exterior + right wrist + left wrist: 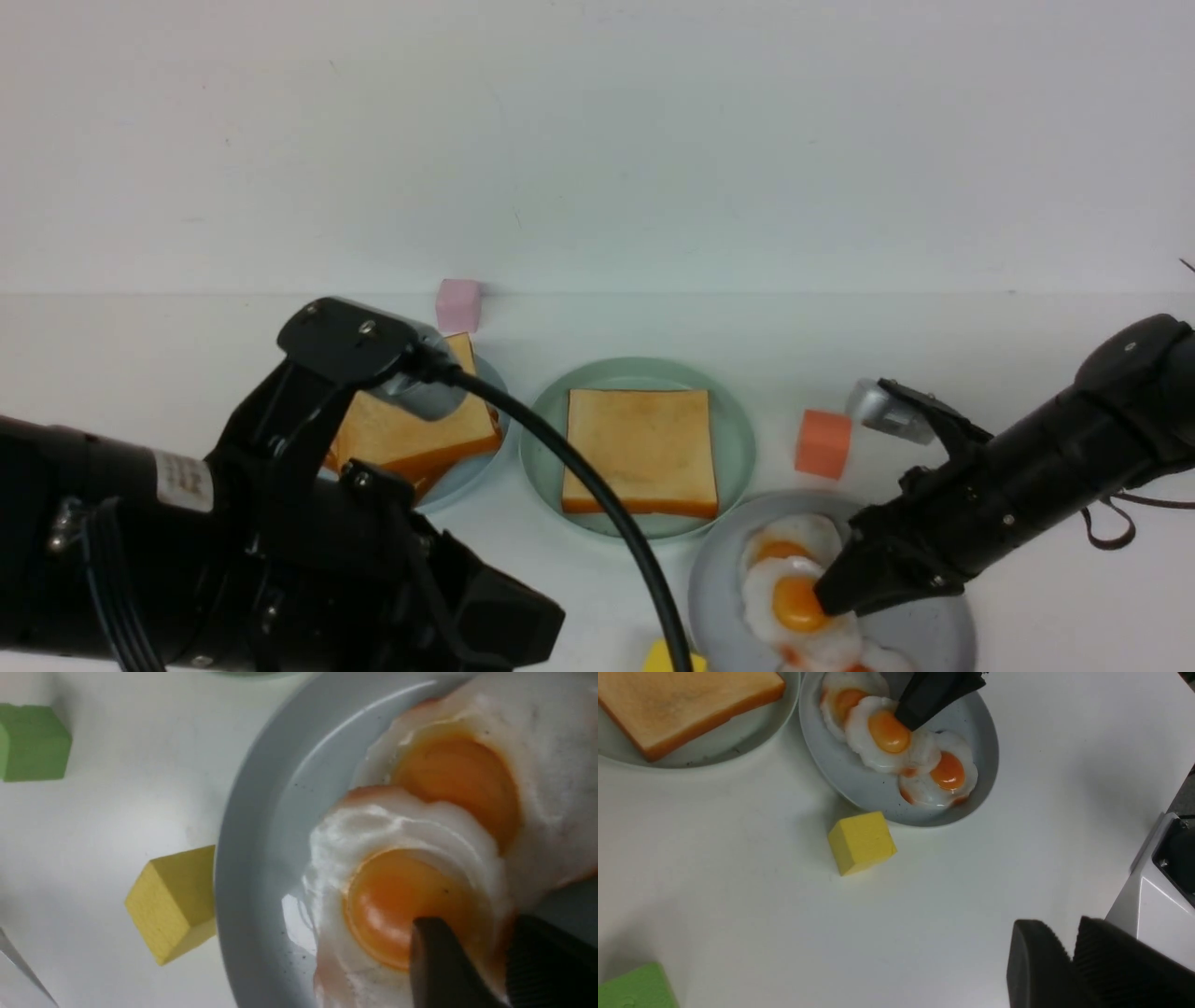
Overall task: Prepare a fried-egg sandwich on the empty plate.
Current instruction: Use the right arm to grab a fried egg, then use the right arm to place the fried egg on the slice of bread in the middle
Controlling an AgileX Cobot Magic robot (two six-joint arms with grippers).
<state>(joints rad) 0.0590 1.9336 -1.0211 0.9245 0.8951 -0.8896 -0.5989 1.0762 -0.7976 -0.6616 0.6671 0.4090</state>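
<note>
The mint-green plate (739, 439) sits mid-table with one golden toast slice (642, 448) lying flat on it. Three overlapping fried eggs lie on a grey plate (719, 588) at the front right. My right gripper (481, 933) is down on the middle fried egg (397, 905), its two fingers closing on the egg's rim beside the yolk; the egg still rests on the plate. The left gripper (1064, 933) hovers over bare table near the front, jaws part open and holding nothing. In the front view both arms show.
A pale blue plate (471, 471) at the left holds a skewed pile of toast (420, 434). Foam cubes lie about: pink (458, 305) at the back, orange (823, 443) right of the mint plate, yellow (861, 842) against the grey plate, green (635, 989) near the front.
</note>
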